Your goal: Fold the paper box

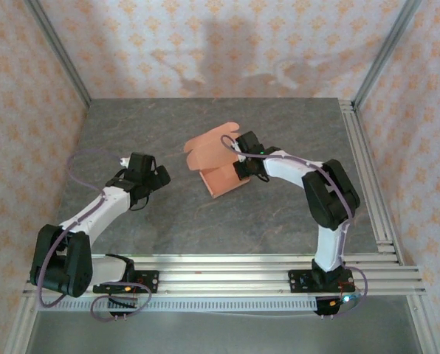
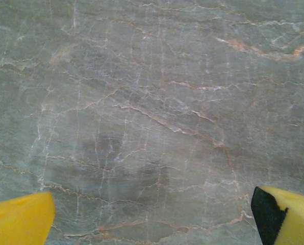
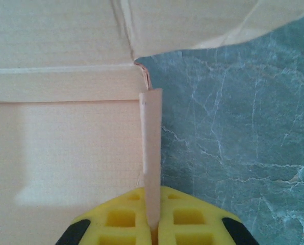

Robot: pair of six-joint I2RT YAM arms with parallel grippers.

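Observation:
The paper box (image 1: 218,164) is a salmon-orange card sheet lying mid-table, with rounded flaps toward the back left. My right gripper (image 1: 240,159) sits at its right edge. In the right wrist view the yellow fingers (image 3: 126,219) are shut on an upright side flap of the paper box (image 3: 151,153), pinched edge-on between them; the flat panel (image 3: 65,143) lies to the left. My left gripper (image 1: 159,175) hovers left of the box, apart from it. Its yellow fingertips (image 2: 19,219) stand wide open over bare table.
The grey marbled table (image 1: 279,214) has aluminium rails along its near edge (image 1: 227,269) and right side (image 1: 368,177). Patterned walls close in the back and both sides.

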